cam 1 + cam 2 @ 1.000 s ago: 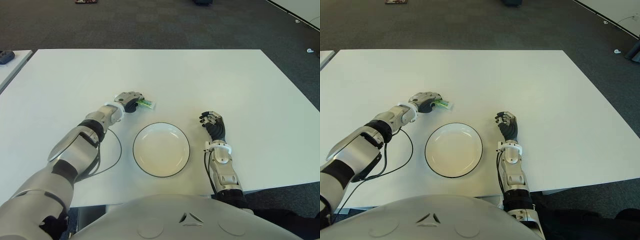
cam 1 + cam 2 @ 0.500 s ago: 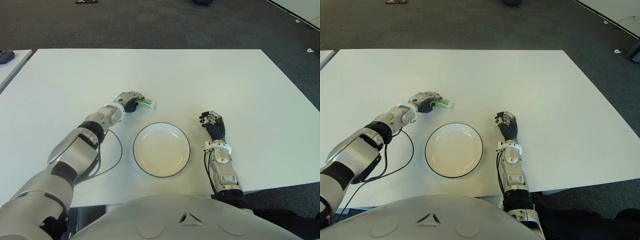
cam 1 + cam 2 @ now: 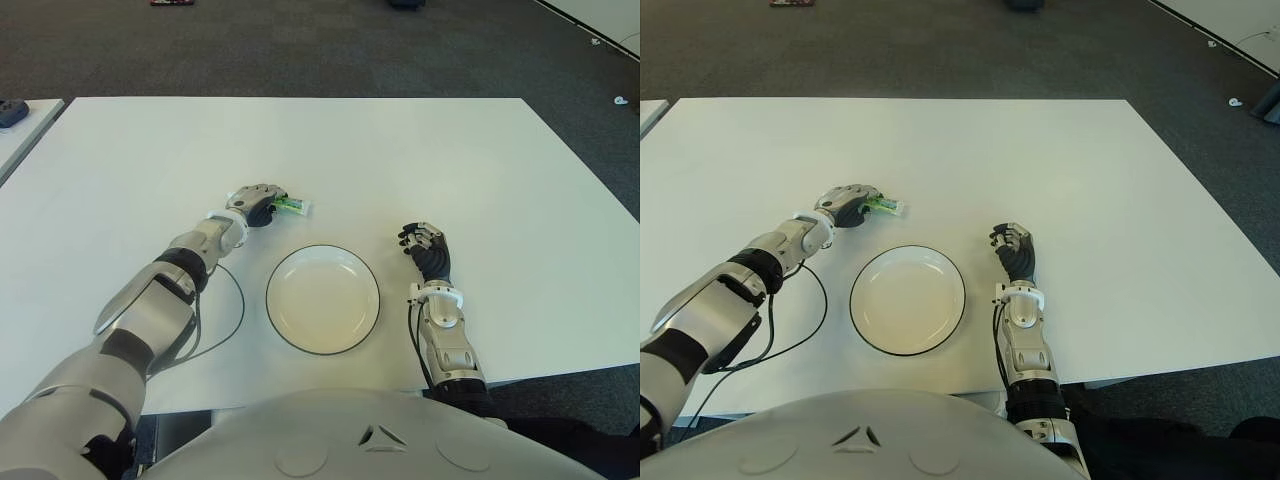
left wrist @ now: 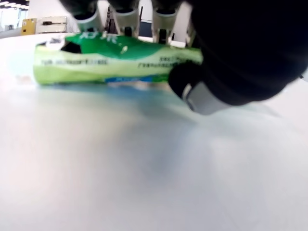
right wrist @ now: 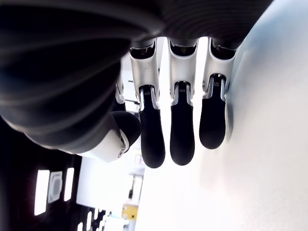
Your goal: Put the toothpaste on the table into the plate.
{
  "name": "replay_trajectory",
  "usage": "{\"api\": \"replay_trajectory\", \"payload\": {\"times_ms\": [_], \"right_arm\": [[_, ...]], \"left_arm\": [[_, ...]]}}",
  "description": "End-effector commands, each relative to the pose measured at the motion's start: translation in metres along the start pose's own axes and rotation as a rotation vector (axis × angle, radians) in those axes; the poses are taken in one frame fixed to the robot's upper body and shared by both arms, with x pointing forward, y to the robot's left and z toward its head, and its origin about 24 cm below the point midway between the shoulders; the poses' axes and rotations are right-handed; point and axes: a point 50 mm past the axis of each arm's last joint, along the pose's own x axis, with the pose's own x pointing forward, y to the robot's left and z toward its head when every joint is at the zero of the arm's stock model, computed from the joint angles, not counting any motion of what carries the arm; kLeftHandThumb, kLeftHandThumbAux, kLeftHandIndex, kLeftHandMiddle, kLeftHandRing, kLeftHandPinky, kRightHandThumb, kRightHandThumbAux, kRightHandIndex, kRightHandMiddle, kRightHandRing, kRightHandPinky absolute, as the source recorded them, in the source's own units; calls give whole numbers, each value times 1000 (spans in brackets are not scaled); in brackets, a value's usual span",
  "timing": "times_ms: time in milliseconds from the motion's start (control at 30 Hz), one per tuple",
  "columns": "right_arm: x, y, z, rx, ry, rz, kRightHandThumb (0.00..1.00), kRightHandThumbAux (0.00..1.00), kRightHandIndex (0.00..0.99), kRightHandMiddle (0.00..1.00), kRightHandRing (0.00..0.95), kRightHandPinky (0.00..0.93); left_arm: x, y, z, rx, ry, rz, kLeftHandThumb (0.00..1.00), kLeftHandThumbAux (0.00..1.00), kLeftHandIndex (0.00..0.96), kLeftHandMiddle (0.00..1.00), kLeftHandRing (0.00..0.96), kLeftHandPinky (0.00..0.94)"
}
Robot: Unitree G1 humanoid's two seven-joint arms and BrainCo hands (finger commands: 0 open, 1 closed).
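Nearest the robot, a white plate (image 3: 322,298) with a dark rim sits on the white table (image 3: 400,160), nothing in it. A black cable (image 3: 228,305) loops on the table just left of the plate, under the left forearm. Right hand (image 3: 425,247) shows just right of the plate, idle; its wrist view has the fingers (image 5: 182,137) loosely extended side by side, thumb apart from them, nothing held, so it's released. Farther out, left hand (image 3: 254,201) sits beyond the plate's far-left edge, with the toothpaste (image 3: 291,206) at its fingertips. Left wrist view: the green tube lies flat on the table, fingers (image 4: 126,14) draped over the top of it and the thumb (image 4: 192,91) pressed at the near side, so the hand is closed on the tube. Tube is on the table surface, outside the plate and near its far rim.
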Motion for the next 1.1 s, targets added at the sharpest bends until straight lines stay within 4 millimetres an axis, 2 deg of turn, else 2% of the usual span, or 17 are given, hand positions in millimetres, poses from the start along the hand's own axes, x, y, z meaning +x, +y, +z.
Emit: {"api": "replay_trajectory", "payload": {"times_ms": [33,167,400,1100], "right_arm": [[-2,1,-2,10,8,3,711,728,428,515,507,520],[-2,1,-3,12,5,4,711,728,428,517,510,521],[-2,1,-2,18,4,4,711,729,428,521,515,530],[-2,1,-4,-6,22,2,711,729,427,510,508,523]], "left_arm": [[-6,5,-11,-12,9,7,718,704,444,821,812,798],[-8,17,-10,-16,-28,70,720,703,445,830,823,807],[-12,20,-11,-36,-49,132,720,703,444,851,846,833],[-29,57,-9,-281,-114,297,724,704,443,880,870,867]]}}
